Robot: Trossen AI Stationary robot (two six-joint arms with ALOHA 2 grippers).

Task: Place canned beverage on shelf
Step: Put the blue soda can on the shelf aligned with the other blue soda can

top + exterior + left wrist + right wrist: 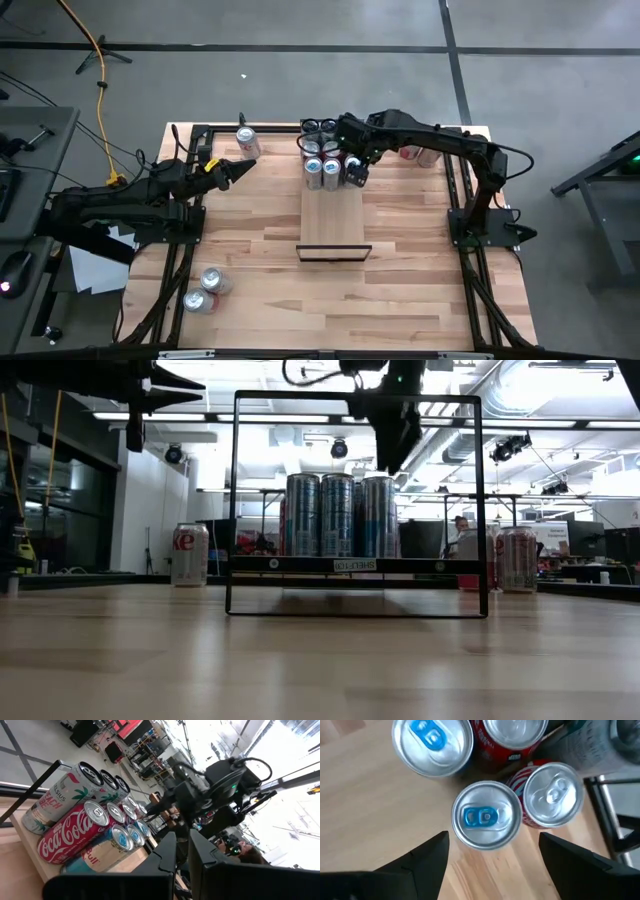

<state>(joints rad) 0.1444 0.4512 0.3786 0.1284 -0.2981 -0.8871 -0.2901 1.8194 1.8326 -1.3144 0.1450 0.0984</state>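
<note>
The shelf (335,220) is a pale wood panel raised on a black frame (232,510). Several cans stand upright in a cluster (322,168) at its far end. My right gripper (493,842) points down, open, just above a silver can with a blue tab (486,815) at the cluster's near right corner. Its fingers stand on either side of the can top, apart from it. In the low view it hangs over the right end of the can row (340,515). My left gripper (240,170) waits shut, level, left of the shelf.
A loose can (247,140) stands at the far left and two cans (205,290) stand near the left front. More cans (417,154) are at the far right. Black rails (462,190) run along both table sides. Bare tabletop (400,290) lies in front of the shelf.
</note>
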